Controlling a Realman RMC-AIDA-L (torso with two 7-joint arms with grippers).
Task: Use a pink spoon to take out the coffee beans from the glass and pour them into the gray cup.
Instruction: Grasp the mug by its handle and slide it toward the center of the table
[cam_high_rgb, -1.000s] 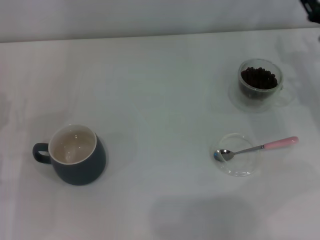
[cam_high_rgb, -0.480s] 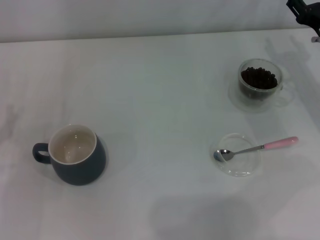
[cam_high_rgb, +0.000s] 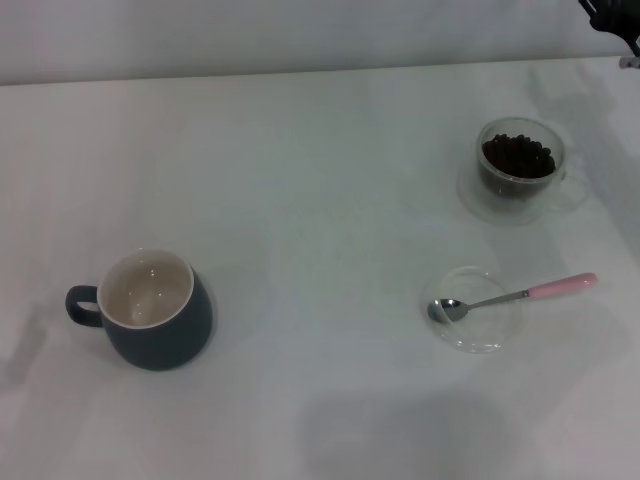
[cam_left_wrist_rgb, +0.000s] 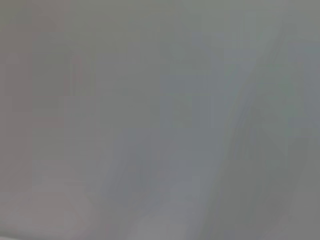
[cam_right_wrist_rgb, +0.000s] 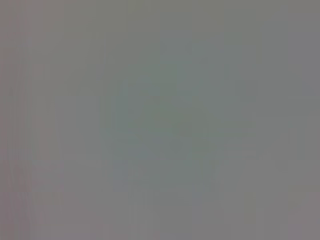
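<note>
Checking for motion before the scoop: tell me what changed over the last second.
Both arms moved, the left out of view; the right, barely showing at the head view's far right corner at first, reached further in, then drew back a little. Spoon, dish, glass, beans and cup stayed put.

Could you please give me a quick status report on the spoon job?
Right gripper at far right edge, fingers unclear; left unseen. Pink spoon rests across clear dish, untouched. Gray cup empty. Nothing blocking.
</note>
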